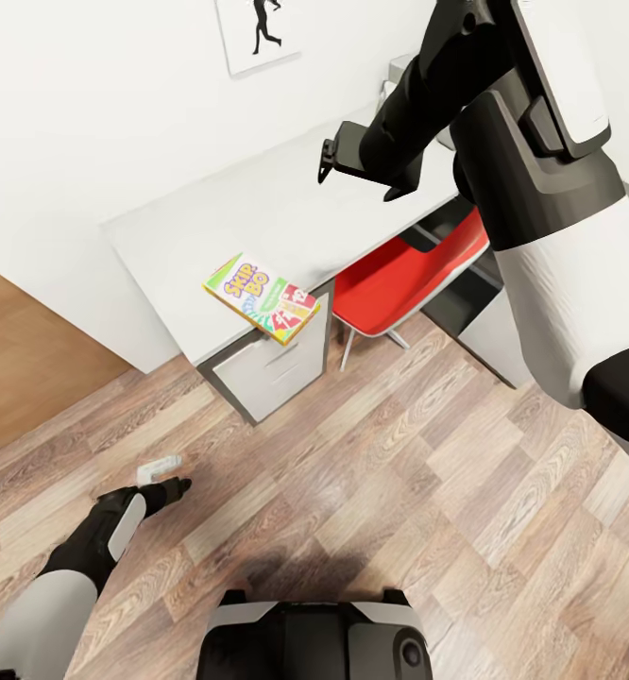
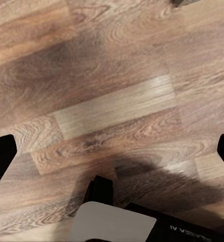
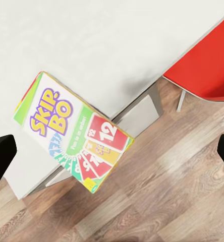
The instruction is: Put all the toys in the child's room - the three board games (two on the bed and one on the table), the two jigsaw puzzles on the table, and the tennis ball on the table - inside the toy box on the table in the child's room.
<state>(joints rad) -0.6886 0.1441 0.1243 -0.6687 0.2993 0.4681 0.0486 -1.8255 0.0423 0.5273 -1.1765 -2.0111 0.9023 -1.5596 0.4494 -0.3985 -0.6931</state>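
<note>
My right claw point(image 1: 357, 175), fingers apart, hangs over the pale grey desk point(image 1: 163, 246); the bright flat Skip-Bo game box point(image 1: 261, 297) lies below-left, poking off the edge. My left claw point(image 1: 168, 489) is spread too, down by the floor.

"SKIP-BO" and "12" on the board game point(image 3: 74, 137) cover

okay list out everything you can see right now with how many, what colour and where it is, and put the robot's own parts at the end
board game: one, green, yellow and red Skip-Bo box, on the table's front edge, one end overhanging the floor
table: one, pale grey top, against the white wall
drawer unit: one, pale grey, under the table's near end
chair: one, red seat, tucked under the table
picture: one, black figure on white, on the wall
floor: wood planks, brown
right gripper: one, black, open, raised over the table
left gripper: one, black with a pale fingertip, low over the floor
robot base: one, black and white, at the bottom of the head view
</note>
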